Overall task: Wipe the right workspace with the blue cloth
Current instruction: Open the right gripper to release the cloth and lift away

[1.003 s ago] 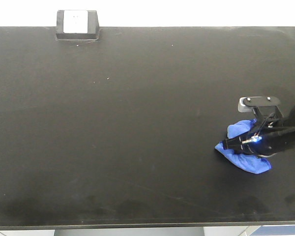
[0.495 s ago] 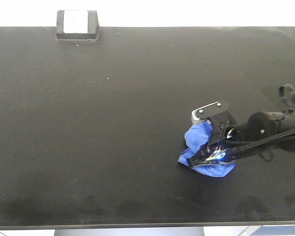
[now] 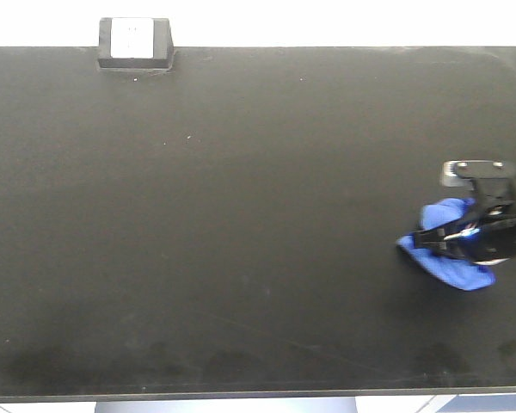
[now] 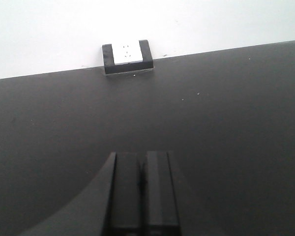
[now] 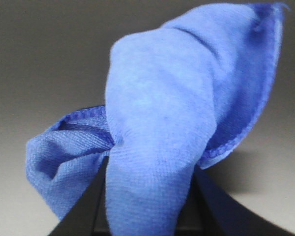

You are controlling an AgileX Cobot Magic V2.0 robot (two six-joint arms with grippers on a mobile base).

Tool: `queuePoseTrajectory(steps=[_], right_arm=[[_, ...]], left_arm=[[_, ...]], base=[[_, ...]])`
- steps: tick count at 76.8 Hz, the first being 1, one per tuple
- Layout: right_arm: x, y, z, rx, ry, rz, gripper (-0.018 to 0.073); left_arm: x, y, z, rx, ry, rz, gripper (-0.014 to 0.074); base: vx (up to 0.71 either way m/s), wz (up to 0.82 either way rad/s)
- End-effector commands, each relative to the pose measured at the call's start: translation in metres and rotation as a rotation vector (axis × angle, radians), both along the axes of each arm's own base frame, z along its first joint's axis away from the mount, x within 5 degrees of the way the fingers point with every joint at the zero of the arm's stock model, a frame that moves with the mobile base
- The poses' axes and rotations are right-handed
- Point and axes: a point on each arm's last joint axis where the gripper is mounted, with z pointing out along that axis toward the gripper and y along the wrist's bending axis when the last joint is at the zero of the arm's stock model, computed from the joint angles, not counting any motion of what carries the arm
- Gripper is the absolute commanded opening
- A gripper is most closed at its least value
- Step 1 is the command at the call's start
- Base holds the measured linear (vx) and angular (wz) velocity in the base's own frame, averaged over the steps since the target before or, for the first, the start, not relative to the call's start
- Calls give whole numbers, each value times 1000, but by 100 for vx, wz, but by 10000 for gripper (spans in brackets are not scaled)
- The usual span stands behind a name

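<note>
The blue cloth (image 3: 451, 258) lies bunched on the black table at the far right in the front view. My right gripper (image 3: 447, 243) is shut on the blue cloth and presses it onto the table. In the right wrist view the cloth (image 5: 162, 128) fills most of the frame and hides the fingertips. My left gripper (image 4: 142, 162) shows only in the left wrist view. Its jaws are closed together with nothing between them, well above the table's left part.
The black table (image 3: 241, 215) spans the whole front view. A small black box with a white top (image 3: 135, 41) stands at the far left back edge and also shows in the left wrist view (image 4: 127, 56). The table's front edge runs along the bottom.
My right gripper swept the cloth left toward the table's middle, then back right. It is now at the far right, slightly farther back than one second ago. The left gripper shows no change.
</note>
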Motion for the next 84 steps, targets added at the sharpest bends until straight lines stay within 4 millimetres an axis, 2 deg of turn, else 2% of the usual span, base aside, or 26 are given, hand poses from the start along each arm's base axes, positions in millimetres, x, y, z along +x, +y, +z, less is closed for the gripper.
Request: queuePoseTrajectory(steps=[1, 13, 18, 23, 33, 47, 56, 60, 71, 84], right_arm=[[-2, 30, 8, 14, -26, 108, -3], [-20, 94, 8, 18, -41, 346, -3], [-26, 108, 9, 22, -50, 393, -3], [-26, 110, 9, 22, -61, 399, -3], [-16, 90, 9, 15, -70, 322, -3], [2, 23, 9, 3, -64, 79, -1], [5, -8, 9, -3, -65, -30, 1], [5, -13, 9, -8, -64, -37, 6], [6, -12, 10, -22, -76, -3, 42], [5, -9, 9, -13, -63, 4, 162]], left_arm=[[0, -1, 16, -18, -106, -19, -6], [0, -1, 16, -18, -106, -19, -6], [0, -1, 16, -18, -106, -19, -6], [0, -1, 16, -18, -106, -19, -6], [0, -1, 16, -18, -106, -19, -6], [0, -1, 16, -18, -106, -19, -6], [0, -1, 16, -18, -106, -19, -6], [0, -1, 16, -18, -106, -19, -6], [0, -1, 16, -18, -106, -19, -6], [0, -1, 16, -18, -106, -19, -6]], base=[[0, 0], [0, 0], [0, 0], [0, 0], [0, 0], [0, 0], [0, 0], [0, 0], [0, 0], [0, 0]])
